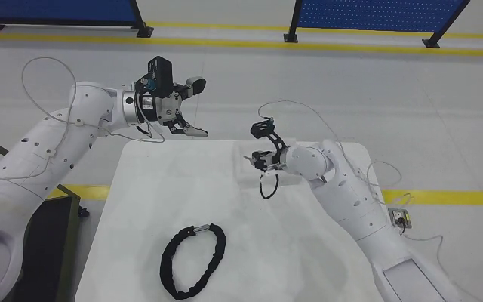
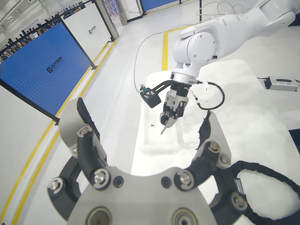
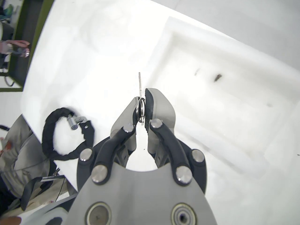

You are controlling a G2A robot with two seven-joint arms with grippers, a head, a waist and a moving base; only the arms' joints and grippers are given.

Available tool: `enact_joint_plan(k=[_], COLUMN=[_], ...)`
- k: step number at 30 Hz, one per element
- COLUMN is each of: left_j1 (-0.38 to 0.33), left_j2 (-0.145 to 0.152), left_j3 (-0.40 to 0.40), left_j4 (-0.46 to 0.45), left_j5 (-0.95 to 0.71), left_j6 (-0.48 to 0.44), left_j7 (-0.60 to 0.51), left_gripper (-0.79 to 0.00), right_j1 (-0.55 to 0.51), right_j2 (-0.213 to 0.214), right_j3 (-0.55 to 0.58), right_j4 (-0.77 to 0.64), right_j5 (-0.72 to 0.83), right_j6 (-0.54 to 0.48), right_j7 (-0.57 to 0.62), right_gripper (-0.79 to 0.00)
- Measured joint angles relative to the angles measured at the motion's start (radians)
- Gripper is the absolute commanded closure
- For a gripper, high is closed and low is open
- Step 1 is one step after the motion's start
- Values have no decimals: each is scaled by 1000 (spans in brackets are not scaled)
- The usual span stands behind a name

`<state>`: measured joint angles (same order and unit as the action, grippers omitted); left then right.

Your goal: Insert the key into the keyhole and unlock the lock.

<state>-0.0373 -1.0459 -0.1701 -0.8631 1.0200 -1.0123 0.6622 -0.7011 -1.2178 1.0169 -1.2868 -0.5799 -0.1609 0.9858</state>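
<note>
A black chain lock (image 1: 192,259) with a silver cylinder end lies coiled near the table's front; it also shows as the lock (image 3: 61,132) and the lock (image 2: 257,172). My right gripper (image 3: 140,103) is shut on the key (image 3: 140,84), whose thin blade sticks out past the fingertips, with its ring pinched between them. That gripper (image 1: 256,159) hangs above the white foam tray (image 1: 245,162) at the table's back, far from the lock. In the left wrist view the key (image 2: 164,129) points down from the right gripper (image 2: 169,121). My left gripper (image 1: 195,109) is open, raised off the table's back-left corner.
The white tray (image 3: 222,90) holds only a few dark specks. A black cable loop (image 1: 268,185) hangs under the right wrist. A dark cart (image 1: 45,226) stands left of the table. Blue barrier panels (image 1: 68,11) stand far behind.
</note>
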Motion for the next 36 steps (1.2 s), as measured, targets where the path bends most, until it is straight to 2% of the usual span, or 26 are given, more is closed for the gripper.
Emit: enact_joint_plan(k=[4,9,15,20,36], left_j1=[0,0,0,0,0], left_j2=[0,0,0,0,0], left_j3=[0,0,0,0,0], left_j4=[0,0,0,0,0], left_j5=[0,0,0,0,0], left_j6=[0,0,0,0,0], left_j7=[0,0,0,0,0], left_gripper=[-785,-785,-785,-785,-785], right_j1=[-88,-194,-242,-245,-244], right_j2=[30,62,84,96,98], right_j3=[89,192,255,272,276], right_j4=[-127,-256,-269,-250,-246], right_j5=[34,145,315,418,421], right_j6=[-91,-264,-386,-406,-404], right_j7=[32,81,160,219,222], right_gripper=[0,0,0,0,0])
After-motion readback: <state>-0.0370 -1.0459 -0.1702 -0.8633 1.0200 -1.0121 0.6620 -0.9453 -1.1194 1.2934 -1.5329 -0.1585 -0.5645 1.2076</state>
